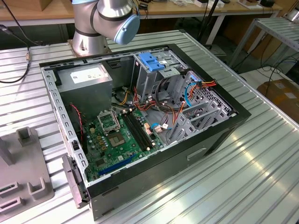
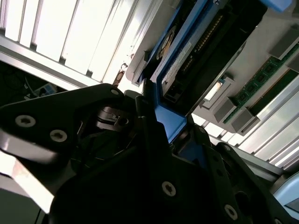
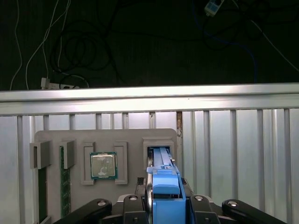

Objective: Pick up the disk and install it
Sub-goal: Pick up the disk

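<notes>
We see the claw [image 3: 163, 199] closed on the disk [image 3: 164, 184]. In the second wrist view its two fingers press the blue bracket [image 2: 169, 120] from either side. The disk stands on edge at a slot of the grey tray [image 3: 131, 140], which lies on the ribbed table [image 3: 233, 149]. We cannot tell whether it is seated in the slot or just above it. A chip [image 3: 103, 165] sits in the pocket beside that slot.

We judge the disk stiff, fairly heavy for its bulk, and sensitive to knocks. The plastic bracket may flex a little and looks smooth enough to slip. We think the frame's flat sides, gripped squarely near the middle of the edge, give the safest hold.
</notes>
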Motion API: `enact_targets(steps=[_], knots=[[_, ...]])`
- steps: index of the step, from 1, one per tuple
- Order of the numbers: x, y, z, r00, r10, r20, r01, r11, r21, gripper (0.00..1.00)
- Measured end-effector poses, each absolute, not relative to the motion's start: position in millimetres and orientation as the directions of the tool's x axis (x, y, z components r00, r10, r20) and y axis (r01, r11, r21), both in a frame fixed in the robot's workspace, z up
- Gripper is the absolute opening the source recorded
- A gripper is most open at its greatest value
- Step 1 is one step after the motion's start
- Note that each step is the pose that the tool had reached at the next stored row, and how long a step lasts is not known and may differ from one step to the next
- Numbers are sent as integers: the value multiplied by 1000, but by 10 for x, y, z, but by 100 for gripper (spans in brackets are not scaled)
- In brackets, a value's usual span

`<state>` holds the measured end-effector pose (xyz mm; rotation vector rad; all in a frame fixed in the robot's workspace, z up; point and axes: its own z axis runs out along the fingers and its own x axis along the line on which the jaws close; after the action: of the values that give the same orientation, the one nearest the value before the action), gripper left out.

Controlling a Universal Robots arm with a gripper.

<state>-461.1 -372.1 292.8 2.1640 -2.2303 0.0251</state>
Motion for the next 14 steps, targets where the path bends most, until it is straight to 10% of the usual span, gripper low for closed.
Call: enact_targets(steps=[14], knots=[[-4611,-3721,2995,-30,-999,36,-999,30,12,37]])
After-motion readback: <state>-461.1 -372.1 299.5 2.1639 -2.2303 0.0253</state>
